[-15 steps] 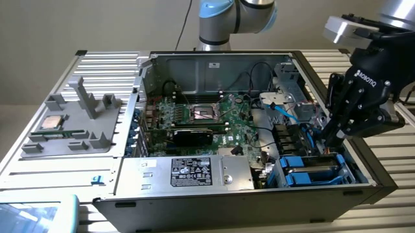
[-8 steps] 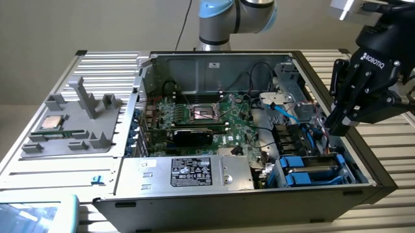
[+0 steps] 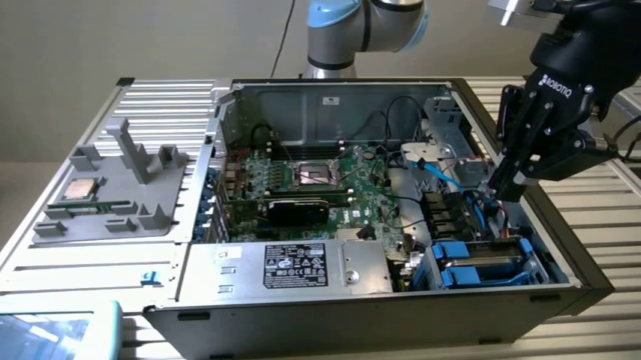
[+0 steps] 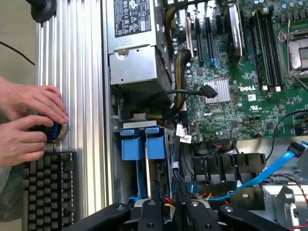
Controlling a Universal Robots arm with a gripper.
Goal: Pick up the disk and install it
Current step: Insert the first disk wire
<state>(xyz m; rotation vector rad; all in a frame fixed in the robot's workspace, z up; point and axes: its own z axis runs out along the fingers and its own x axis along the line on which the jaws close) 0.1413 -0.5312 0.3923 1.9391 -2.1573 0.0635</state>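
One disk (image 3: pixel 486 262) sits in its blue carrier inside the drive bay at the near corner of the open computer case (image 3: pixel 380 300), on the exterior view's right. Your gripper (image 3: pixel 504 191) hangs just above and slightly beyond that bay, apart from the disk, and you can see nothing between its fingers. Whether the fingers are parted or closed, I cannot tell from either view, since they merge into one dark mass against the cabling.

From the wrist view you look straight down into the case: the blue carrier tabs (image 4: pixel 139 142) stand side by side at the mouth of the bay, and the black finger links (image 4: pixel 168 216) frame the edge of the picture. The tabs face outward, probably so they can be pinched when the drive slides along its rails. My judgement is that the disk already rests in its slot, or close to fully seated.

Beside the bay lies the power supply (image 3: pixel 300 264), label up, and further in, the motherboard (image 3: pixel 320 180) with its bare CPU socket. A blue data cable (image 4: pixel 260 178) runs across the floor of the case near the bay. On the far left, a grey tray (image 3: pixel 110 187) holds a small chip.

A person's hands (image 4: pixel 29 120) rest on a round knob beside a keyboard (image 4: pixel 48 187), outside the case.
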